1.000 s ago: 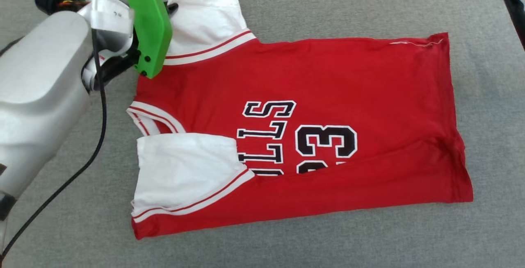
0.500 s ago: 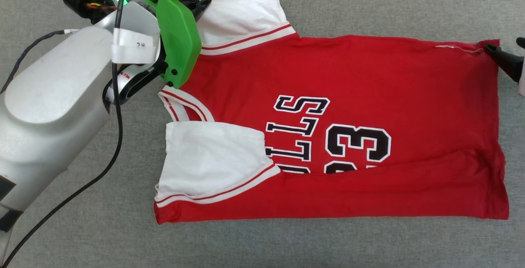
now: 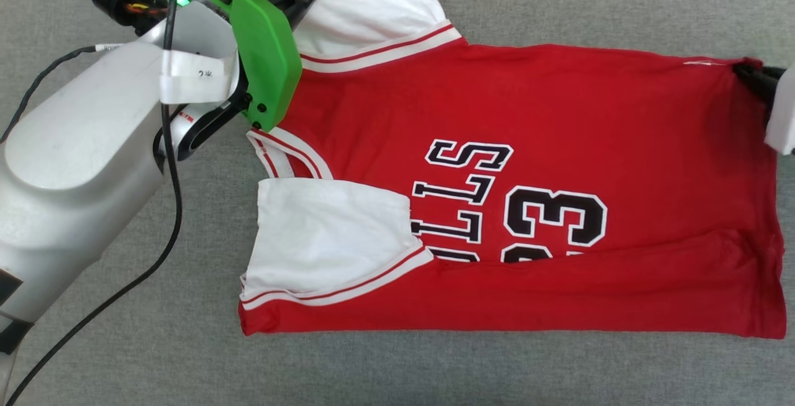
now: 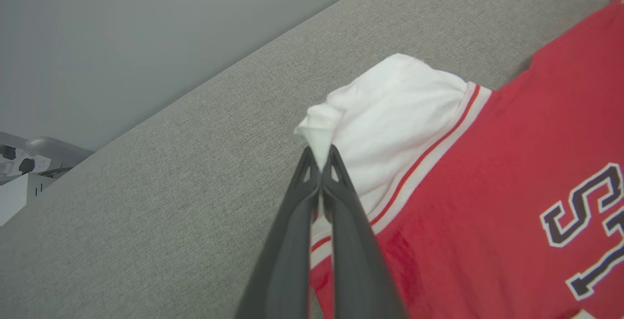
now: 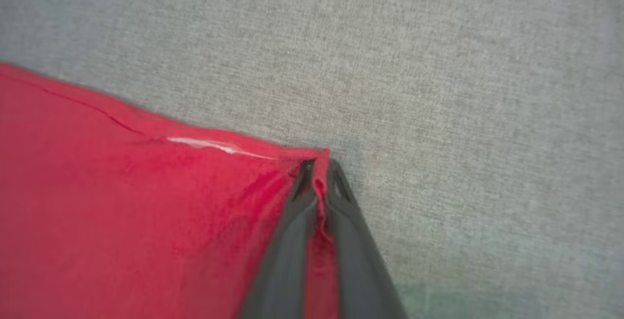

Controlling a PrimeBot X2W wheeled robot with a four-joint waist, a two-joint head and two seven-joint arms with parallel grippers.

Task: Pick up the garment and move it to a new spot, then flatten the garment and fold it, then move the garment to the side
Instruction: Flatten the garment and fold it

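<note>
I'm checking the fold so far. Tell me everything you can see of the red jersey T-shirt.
The red jersey-style T-shirt looks like soft knit cloth, with white short sleeves, red-and-white striped trim, and black white-outlined lettering and a 23. It lies flat on the grey fabric surface, collar toward the robot's left, its near long edge folded over, covering part of the print. The left hand is shut on the far white sleeve's tip; the right hand pinches the far hem corner.
</note>
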